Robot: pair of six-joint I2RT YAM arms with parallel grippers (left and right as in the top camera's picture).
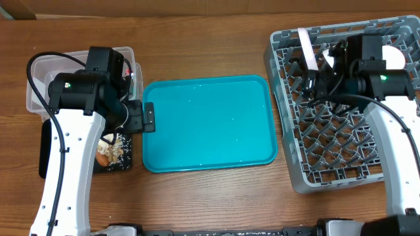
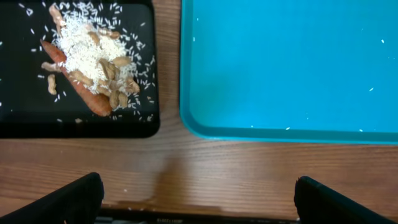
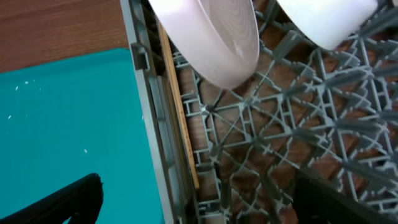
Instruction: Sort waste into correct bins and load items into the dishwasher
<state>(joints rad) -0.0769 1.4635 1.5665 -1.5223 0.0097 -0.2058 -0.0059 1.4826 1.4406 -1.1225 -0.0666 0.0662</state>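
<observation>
Clerk: Surface and general layout?

Inspector: Wooden table (image 1: pixel 216 196), brown grain. A teal tray (image 1: pixel 207 124) sits at centre and carries only a scatter of white grains (image 2: pixel 371 89).

Clerk: Waste side?

Inspector: The black tray (image 2: pixel 25 118) lies just beside the teal tray's left edge. It holds a heap of pale food scraps (image 2: pixel 81 50) with a carrot (image 2: pixel 93 99) lying partly under them. The clear tub (image 1: pixel 36 92) stands behind it. The left arm covers most of it, so wrapper and paper cannot be confirmed inside.

Clerk: Dish side?

Inspector: Grey dish rack (image 1: pixel 328 151) on the right. A plate (image 1: pixel 307 49) stands on edge near its back left corner. The right wrist view shows the same plate close to the rack wall and another (image 3: pixel 323 18) white dish further in. A full count is not possible because the arm obstructs.

Clerk: Tools?

Inspector: The left gripper (image 2: pixel 199 202) hangs by the teal tray's left edge, near the black tray, with its fingers spread wide and nothing between them. The right gripper (image 3: pixel 199 202) is over the rack's left side, likewise wide apart and empty.

Clerk: Progress?

Inspector: In my judgement, at or near completion. Scraps are binned, dishes are racked, and no item is seen waiting on the teal tray. Outstanding: verify the tub's contents and the dish count
</observation>
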